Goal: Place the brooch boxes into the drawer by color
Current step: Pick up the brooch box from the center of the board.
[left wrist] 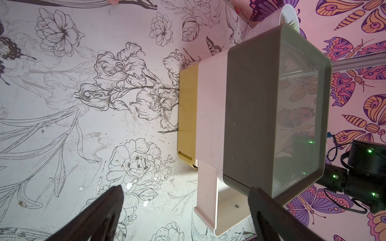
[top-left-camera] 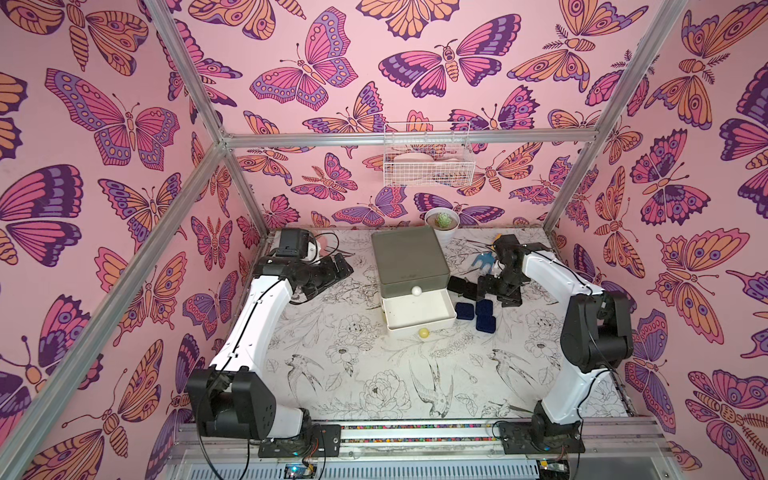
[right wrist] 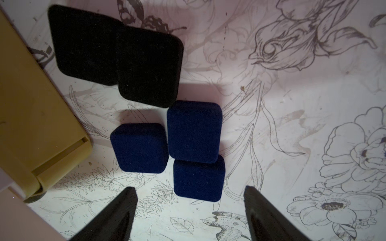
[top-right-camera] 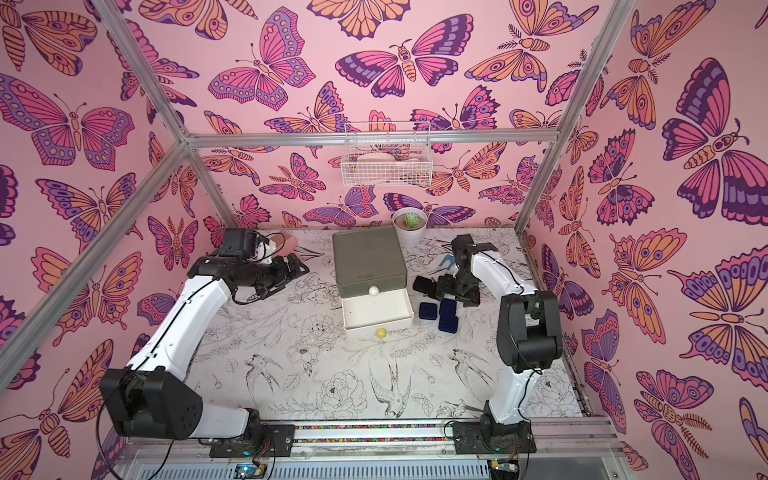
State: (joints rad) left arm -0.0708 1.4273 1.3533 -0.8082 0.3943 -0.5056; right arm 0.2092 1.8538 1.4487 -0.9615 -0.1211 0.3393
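drawer [top-left-camera: 409, 257], white tier [top-left-camera: 417, 309] pulled toward arm bases [top-left-camera: 299, 440]; left gripper [left wrist: 186, 188], right gripper [right wrist: 190, 188] spread, empty

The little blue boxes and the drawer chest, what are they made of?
The blue boxes look covered in velvet or flocking: matte, fuzzy, soft-edged, no shine. The drawer chest looks like hard moulded plastic: smooth walls, rounded corners, and a glossy top that mirrors the butterfly wall.
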